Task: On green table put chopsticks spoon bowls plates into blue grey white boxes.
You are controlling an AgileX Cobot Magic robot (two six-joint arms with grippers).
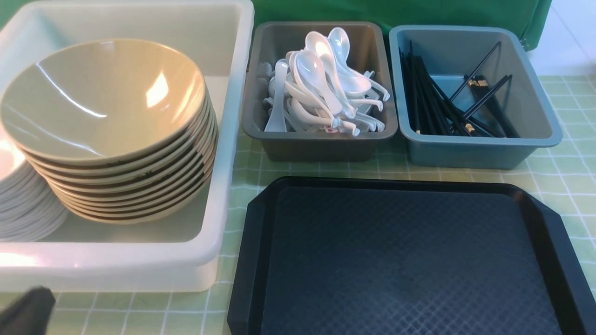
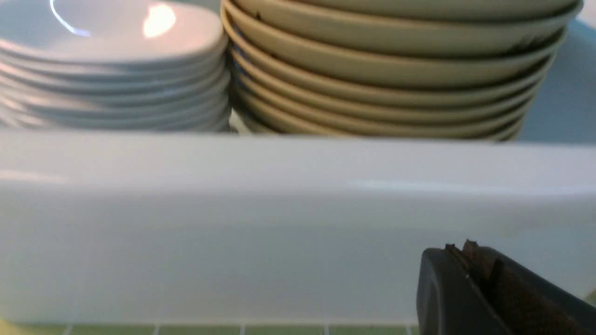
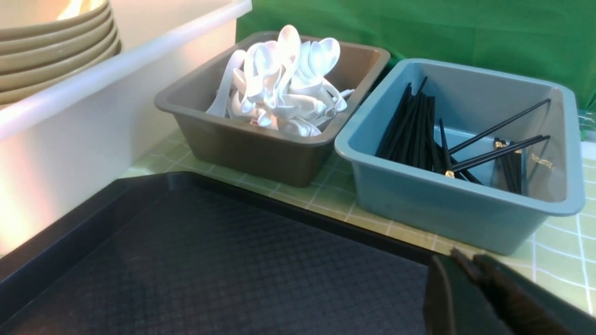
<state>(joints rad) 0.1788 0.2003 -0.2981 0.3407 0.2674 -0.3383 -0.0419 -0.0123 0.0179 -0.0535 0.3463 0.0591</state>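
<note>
Bench [image 1: 565, 174]: pale green checked cloth; bare strips show btwn the tubs, lower right & along the bottom edge of the front view.
White box [image 1: 223, 186]: fills the left half of the front view. Holds a tall stack of tan bowls [image 1: 104, 100] and, at far left, a stack of white plates [image 1: 21, 200], partly cut off by the frame edge.
Grey box [image 1: 321, 142]: upper centre, heaped w/ white spoons [image 1: 321, 83].
Blue box [image 1: 479, 149]: upper right, just beside the grey one. Black chopsticks [image 1: 430, 100] inside, most bundled on the tub's left side, a few crossed over to the right.
Black tray [image 1: 405, 260]: lower centre-right, nothing on it.
Left claw [image 2: 470, 253]: clenched, nothing in it; sits low in front of the white box's near wall. In the front view just a dark corner at lower left.
Right claw [image 3: 468, 263]: pads pressed together as good as fully, carrying nothing; high over the tray's edge, near the blue box. Not seen in the front view.
Progress: looks done, imo. Every piece visible is already in a tub; tray & cloth show no stray items.
Left to do: nothing obvious, tho the cams don't cover the whole bench.
</note>
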